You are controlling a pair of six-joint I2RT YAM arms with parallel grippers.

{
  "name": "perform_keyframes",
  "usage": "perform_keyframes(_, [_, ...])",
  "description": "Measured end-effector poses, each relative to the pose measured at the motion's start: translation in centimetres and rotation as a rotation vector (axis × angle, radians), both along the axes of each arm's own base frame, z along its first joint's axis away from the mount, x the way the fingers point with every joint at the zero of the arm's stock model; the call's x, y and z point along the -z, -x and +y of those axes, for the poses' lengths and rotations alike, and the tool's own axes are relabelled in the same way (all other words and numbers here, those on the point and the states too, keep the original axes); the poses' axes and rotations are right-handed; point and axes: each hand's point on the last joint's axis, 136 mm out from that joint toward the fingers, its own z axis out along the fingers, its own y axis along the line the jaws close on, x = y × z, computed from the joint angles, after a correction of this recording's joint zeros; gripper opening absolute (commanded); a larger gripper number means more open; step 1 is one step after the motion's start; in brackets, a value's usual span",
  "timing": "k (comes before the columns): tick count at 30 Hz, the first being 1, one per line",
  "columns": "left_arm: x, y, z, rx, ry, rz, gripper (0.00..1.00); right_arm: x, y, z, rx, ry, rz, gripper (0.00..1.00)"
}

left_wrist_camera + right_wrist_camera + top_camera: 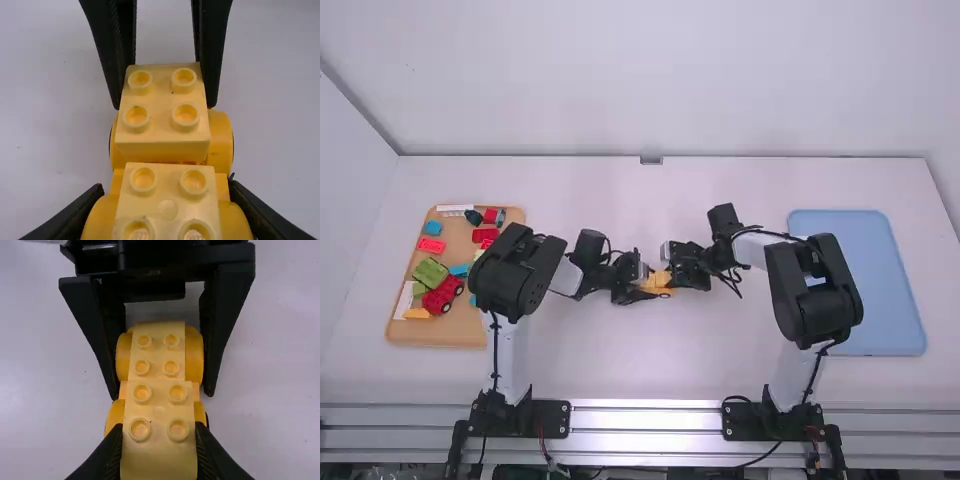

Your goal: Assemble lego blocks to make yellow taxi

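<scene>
Two grippers are meeting over the middle of the table (620,372), working at one small yellow taxi (658,283), which is lying between them and showing a base (221,182) with wheels, a left block (168,192) and a right block (163,112). The left gripper (648,285) is clenching the base, its fingers pressing on the wheels at that end. The left block is sitting on the base between those wheels, its studs facing up. The right gripper (672,279) is grasping the right block by its sides, over the other wheels. The two blocks are lining up end to end along the base, their studs showing in both wrist views; whether the right block is fully seating on the base, I cannot tell

At the table's left side, a tan tray (460,338) is holding a red car (442,296) with dark wheels, a green piece (430,272) just beside it, a red block (431,245), a blue block (433,228) near that one, a white piece (453,209) by the far rim and a yellow piece (417,313) near the close left corner. Other small coloured pieces are lying there too. At the right side, a blue tray (895,335) is resting flat, well apart from the taxi
</scene>
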Motion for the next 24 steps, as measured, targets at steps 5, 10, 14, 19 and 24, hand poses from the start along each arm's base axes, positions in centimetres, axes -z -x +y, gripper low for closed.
perform_keyframes(5, [0.0,0.0,0.0,-0.010,0.001,0.002,0.31,0.2,0.3,0.5,-0.018,0.015,-0.007,0.00])
perform_keyframes(10, [0.0,-0.1,0.1,-0.014,-0.001,0.001,0.30,0.4,0.1,0.7,-0.023,0.042,-0.026,0.00])
perform_keyframes(14, [0.0,-0.3,0.3,-0.021,-0.002,0.001,0.30,0.4,-0.2,0.9,-0.028,0.051,-0.045,0.03])
perform_keyframes(19, [0.1,-0.4,0.4,-0.025,-0.003,0.000,0.30,0.3,-0.3,1.0,-0.032,0.041,-0.052,0.46])
perform_keyframes(24, [0.1,-0.3,0.3,-0.022,-0.003,0.000,0.28,-0.9,0.7,1.3,-0.071,-0.053,-0.024,0.64])
